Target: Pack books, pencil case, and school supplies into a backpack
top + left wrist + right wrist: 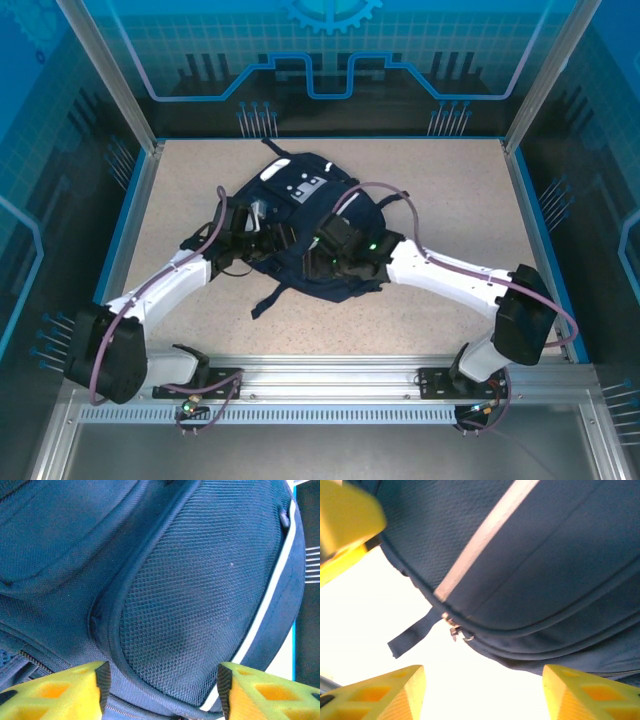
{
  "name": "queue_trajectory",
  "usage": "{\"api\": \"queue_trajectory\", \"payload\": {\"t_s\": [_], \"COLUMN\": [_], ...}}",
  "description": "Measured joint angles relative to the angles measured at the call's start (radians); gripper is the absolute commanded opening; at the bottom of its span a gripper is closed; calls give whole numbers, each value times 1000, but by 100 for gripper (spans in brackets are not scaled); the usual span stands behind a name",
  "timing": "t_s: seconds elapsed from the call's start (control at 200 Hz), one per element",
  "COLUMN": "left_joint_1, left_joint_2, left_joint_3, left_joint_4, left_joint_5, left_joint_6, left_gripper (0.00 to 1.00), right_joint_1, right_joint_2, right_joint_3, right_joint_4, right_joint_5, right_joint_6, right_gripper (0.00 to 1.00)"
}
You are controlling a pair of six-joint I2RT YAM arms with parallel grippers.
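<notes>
The navy backpack (pixel 305 210) with a white patch lies flat in the middle of the table. My left gripper (pixel 260 238) rests at its left side and my right gripper (pixel 320 255) at its near right edge. In the left wrist view the left gripper (pixel 162 692) stands open, its yellow fingers (pixel 75 692) on either side of the backpack's mesh panel (pixel 200 595). The right gripper (pixel 482 695) is open over bare table, just below the backpack's edge (pixel 545 580) and a metal zipper pull (pixel 454 630). Books, pencil case and school supplies are out of view.
A loose dark strap (pixel 270 297) trails from the backpack toward the near edge. Speckled tabletop (pixel 450 200) surrounds the backpack, with blue walls on three sides and a metal rail (pixel 330 385) in front. A yellow finger of the left gripper (pixel 345 525) shows at the right wrist view's top left.
</notes>
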Motion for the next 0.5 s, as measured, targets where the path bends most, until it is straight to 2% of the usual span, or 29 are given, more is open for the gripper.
{"api": "queue_trajectory", "payload": {"t_s": [0.17, 0.5], "left_joint_1": [2, 4], "left_joint_2": [44, 63], "left_joint_3": [2, 2], "left_joint_4": [30, 39], "left_joint_5": [0, -4], "left_joint_6": [-76, -142], "left_gripper": [45, 43], "right_joint_1": [72, 97], "right_joint_2": [86, 212], "right_joint_3": [0, 34], "right_joint_4": [61, 87], "right_joint_5": [24, 64], "right_joint_6": [64, 163], "right_gripper": [51, 36]}}
